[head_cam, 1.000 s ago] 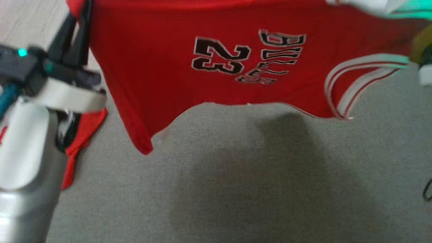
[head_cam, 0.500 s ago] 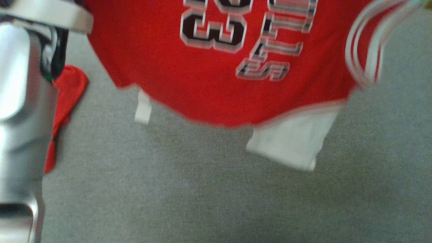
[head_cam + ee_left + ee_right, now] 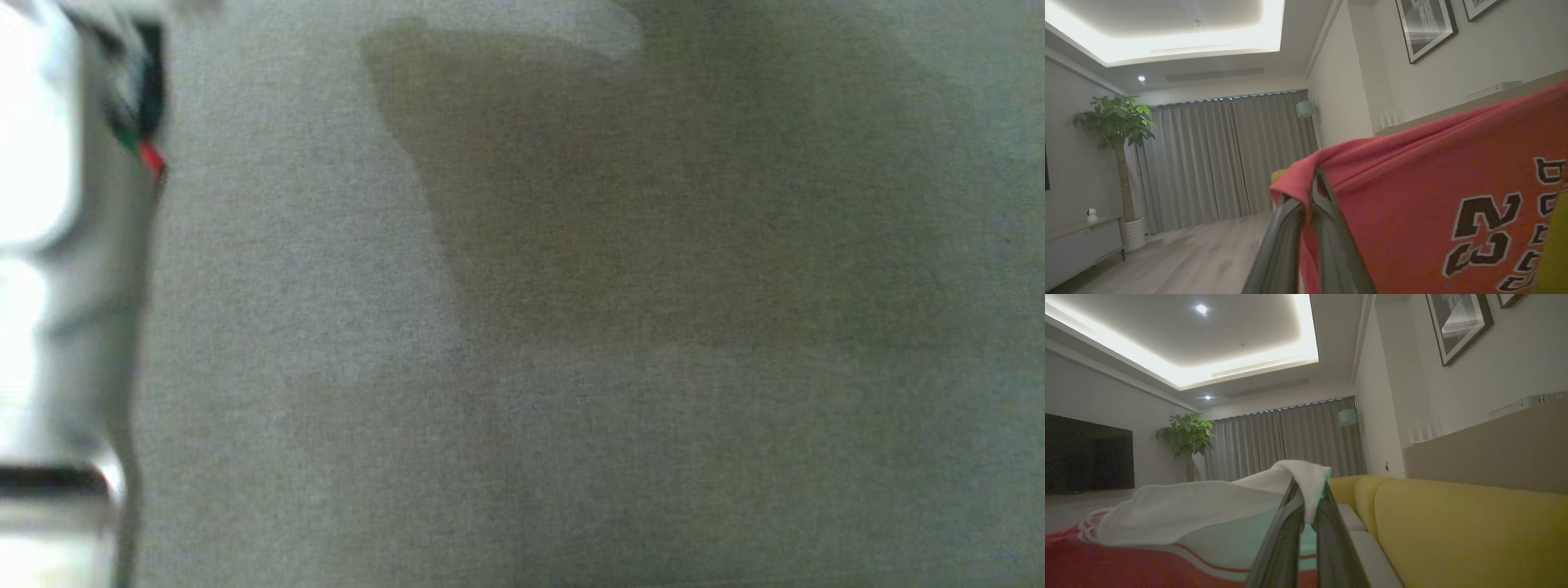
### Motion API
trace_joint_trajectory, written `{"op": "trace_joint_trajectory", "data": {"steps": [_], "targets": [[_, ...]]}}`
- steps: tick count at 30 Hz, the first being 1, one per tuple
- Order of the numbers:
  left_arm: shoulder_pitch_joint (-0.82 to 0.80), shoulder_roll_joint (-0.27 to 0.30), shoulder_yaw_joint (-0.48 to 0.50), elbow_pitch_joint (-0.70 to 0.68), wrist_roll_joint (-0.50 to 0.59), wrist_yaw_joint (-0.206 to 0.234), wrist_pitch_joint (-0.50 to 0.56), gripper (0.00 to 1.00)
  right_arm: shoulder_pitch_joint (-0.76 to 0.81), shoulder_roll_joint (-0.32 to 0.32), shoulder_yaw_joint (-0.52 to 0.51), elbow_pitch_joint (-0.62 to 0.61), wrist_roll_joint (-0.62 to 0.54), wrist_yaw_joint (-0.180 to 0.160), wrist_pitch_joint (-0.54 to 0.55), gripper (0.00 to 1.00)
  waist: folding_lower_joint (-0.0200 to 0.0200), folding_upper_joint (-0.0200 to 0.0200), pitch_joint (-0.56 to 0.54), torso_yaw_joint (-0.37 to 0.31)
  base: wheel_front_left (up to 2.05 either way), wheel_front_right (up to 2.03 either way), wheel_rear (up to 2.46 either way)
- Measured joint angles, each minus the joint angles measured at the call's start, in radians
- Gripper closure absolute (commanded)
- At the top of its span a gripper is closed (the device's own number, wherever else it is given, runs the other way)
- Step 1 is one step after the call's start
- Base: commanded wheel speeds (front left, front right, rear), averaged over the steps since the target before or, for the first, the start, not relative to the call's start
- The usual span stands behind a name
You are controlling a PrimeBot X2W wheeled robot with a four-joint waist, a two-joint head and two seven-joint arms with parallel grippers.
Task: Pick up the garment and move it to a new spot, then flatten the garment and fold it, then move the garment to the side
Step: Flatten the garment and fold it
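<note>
The left tool [image 3: 1308,192] is shut on a top edge of the garment [image 3: 1412,196], and its two fingers pinch a fold of the red cloth between them. The right tool [image 3: 1309,486] is also shut, and it holds a white part of the same garment (the lining or the trim, I cannot tell which). Between the two tools the garment hangs in the air, spread wide, with the printed number turned toward the left wrist camera.

In the head view a pale forearm [image 3: 57,245] stands at the left with a small spot of red beside it. Below it lies a grey surface [image 3: 286,408] with a broad shadow [image 3: 653,204], which I judge to come from the lifted cloth.

Farther off there is a yellow sofa [image 3: 1453,531], then a curtain [image 3: 1208,163] and a plant [image 3: 1114,118] at the end of the room.

I judge that the first step is in hand: the garment is picked up and is not yet laid down at a new spot. The next move calls for lowering both tools together over the grey surface, with the cloth stretched between them, so that the lower hem touches first and the rest lands flat. If one tool goes lower than the other, the cloth may bunch.
</note>
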Motion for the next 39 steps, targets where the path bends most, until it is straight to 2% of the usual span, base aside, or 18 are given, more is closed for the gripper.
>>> {"op": "trace_joint_trajectory", "data": {"steps": [3,9,13,16,23,29,32,39], "targets": [[0.171,-0.032,0.000,-0.016,-0.004,-0.011,0.000,1.00,0.155,-0.003,0.032,-0.007,0.066,0.000,-0.006,1.00,0.0000,0.0000,-0.008,-0.007,0.00,0.00,0.00],[0.579,-0.112,0.026,-0.012,-0.021,-0.025,0.001,1.00,0.611,0.003,0.077,-0.096,0.220,0.000,-0.007,1.00,-0.0001,0.0000,-0.038,-0.030,0.00,0.00,0.00],[0.758,-0.145,0.058,-0.007,-0.021,-0.035,0.002,1.00,0.869,0.014,0.090,-0.152,0.281,0.000,-0.017,1.00,-0.0001,0.0000,-0.062,-0.051,0.00,0.00,0.00],[0.854,-0.172,0.114,-0.020,-0.033,-0.043,0.002,1.00,0.998,0.023,0.099,-0.189,0.317,0.000,-0.024,1.00,-0.0003,0.0000,-0.086,-0.065,0.00,0.00,0.00],[1.035,-0.204,0.133,-0.034,-0.041,-0.053,0.002,1.00,1.161,0.050,0.104,-0.218,0.325,0.000,-0.034,1.00,-0.0003,0.0001,-0.160,-0.085,0.00,0.00,0.00],[1.152,-0.204,0.147,-0.067,-0.075,-0.061,0.002,1.00,1.316,0.079,0.099,-0.235,0.327,0.000,-0.034,1.00,-0.0002,0.0001,-0.224,-0.084,0.00,0.00,0.00],[1.182,-0.204,0.120,-0.082,-0.092,-0.061,0.002,1.00,1.368,0.085,0.070,-0.264,0.346,0.000,-0.034,1.00,-0.0003,0.0001,-0.248,-0.078,0.00,0.00,0.00],[1.166,-0.202,0.062,-0.119,-0.092,-0.061,0.002,1.00,1.368,0.085,0.027,-0.324,0.351,0.000,-0.030,1.00,0.0000,0.0001,-0.244,-0.061,0.00,0.00,0.00]]}}
